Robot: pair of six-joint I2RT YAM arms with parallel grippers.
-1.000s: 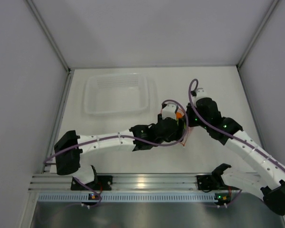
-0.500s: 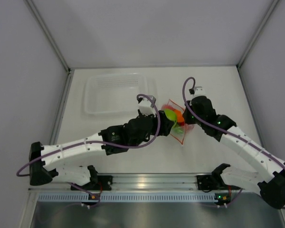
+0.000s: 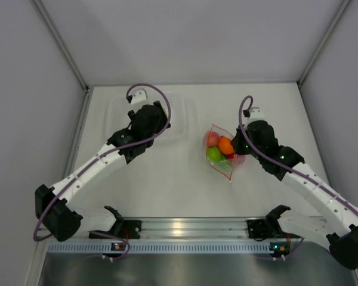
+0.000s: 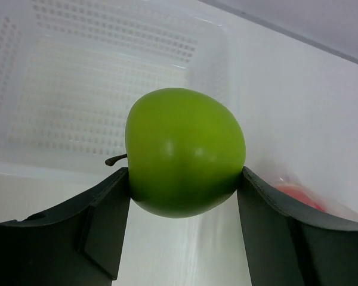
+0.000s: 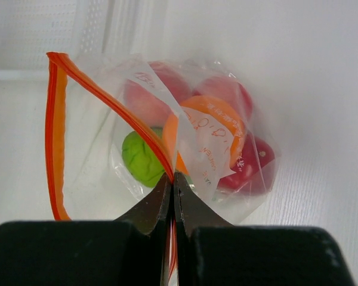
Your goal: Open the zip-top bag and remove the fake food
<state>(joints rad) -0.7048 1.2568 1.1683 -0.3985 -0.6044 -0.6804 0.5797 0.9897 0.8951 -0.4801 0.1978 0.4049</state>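
The left gripper (image 4: 184, 182) clamps a glossy green apple (image 4: 185, 149) between its dark jaws, a clear perforated tub (image 4: 59, 77) behind it on the white worktop (image 4: 310, 107)

tub (image 3: 180, 119) partly hidden under left arm (image 3: 89, 170), bagged fake food (image 3: 225, 145) overlapping

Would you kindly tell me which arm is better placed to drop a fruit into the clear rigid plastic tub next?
Left. The left gripper holds the glossy lime-green plastic apple over the tub, while the right gripper is shut on the orange-red zipper strip of the clear floppy zip-top bag.
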